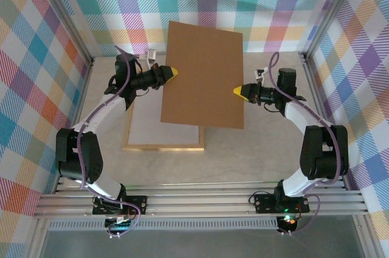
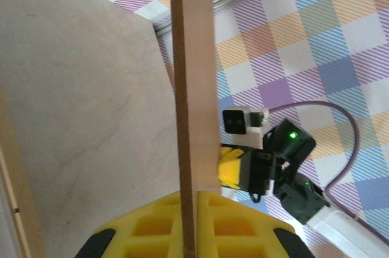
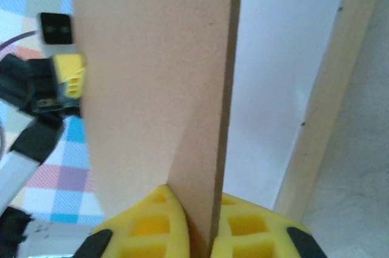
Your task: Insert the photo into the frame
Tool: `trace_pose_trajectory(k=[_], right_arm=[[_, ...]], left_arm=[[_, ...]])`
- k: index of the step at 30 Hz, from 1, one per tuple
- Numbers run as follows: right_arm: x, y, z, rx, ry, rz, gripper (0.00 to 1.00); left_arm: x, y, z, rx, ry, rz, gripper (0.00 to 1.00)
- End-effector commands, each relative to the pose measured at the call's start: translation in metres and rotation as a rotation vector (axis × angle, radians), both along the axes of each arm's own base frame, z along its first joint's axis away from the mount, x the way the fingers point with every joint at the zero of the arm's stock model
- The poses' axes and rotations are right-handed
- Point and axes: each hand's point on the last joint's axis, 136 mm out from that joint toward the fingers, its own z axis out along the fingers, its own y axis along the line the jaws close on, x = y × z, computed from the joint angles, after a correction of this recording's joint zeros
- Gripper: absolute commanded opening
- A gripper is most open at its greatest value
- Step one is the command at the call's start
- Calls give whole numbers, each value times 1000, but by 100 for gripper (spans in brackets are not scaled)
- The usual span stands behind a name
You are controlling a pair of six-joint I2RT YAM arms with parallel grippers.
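Observation:
Both grippers hold a brown backing board (image 1: 203,76) flat in the air above the table. My left gripper (image 1: 175,71) is shut on its left edge, and my right gripper (image 1: 236,91) is shut on its right edge. In the left wrist view the board (image 2: 194,88) runs edge-on between the yellow jaws of the left gripper (image 2: 196,221). In the right wrist view the board (image 3: 158,76) sits pinched in the right gripper (image 3: 213,227). The frame (image 1: 164,147) of light wood lies on the table below, partly covered by the board. The photo is hidden.
A white mat (image 1: 164,133) fills the visible part of the frame, also seen as a white sheet (image 3: 279,76) beside the wooden rail (image 3: 322,118). Checked walls enclose the beige table (image 1: 255,155) on three sides. A metal rail (image 1: 200,200) runs along the near edge.

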Motion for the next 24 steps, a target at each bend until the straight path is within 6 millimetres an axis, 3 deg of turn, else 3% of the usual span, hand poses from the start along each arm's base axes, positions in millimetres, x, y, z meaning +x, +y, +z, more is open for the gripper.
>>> trace_pose_trajectory(k=[1,6,8,9,10,11,12,15,18,24], right_arm=[[-13,17,36,23,-144,80,1],[-12,17,37,20,-129,76,0],[-11,17,36,17,-122,70,0],[-10,17,36,13,-121,62,0],[-9,16,37,11,-122,57,0],[-9,16,36,9,-124,54,0],[-8,15,36,4,-122,44,0],[-5,15,38,-4,-125,27,0],[-1,13,38,-8,-115,13,0],[3,12,38,-15,-80,-13,0]], left_arm=[[-11,-17,-15,33,-16,-75,0],[-9,-16,-23,48,4,-69,2],[-7,-15,-29,66,18,-61,14],[-7,-13,-31,81,22,-56,34],[-6,-11,-35,101,34,-43,68],[-5,-6,-41,128,48,-23,90],[-3,-1,-45,153,53,-2,100],[3,19,-59,210,87,69,100],[13,54,-70,235,118,174,100],[19,167,-109,421,260,536,100]])
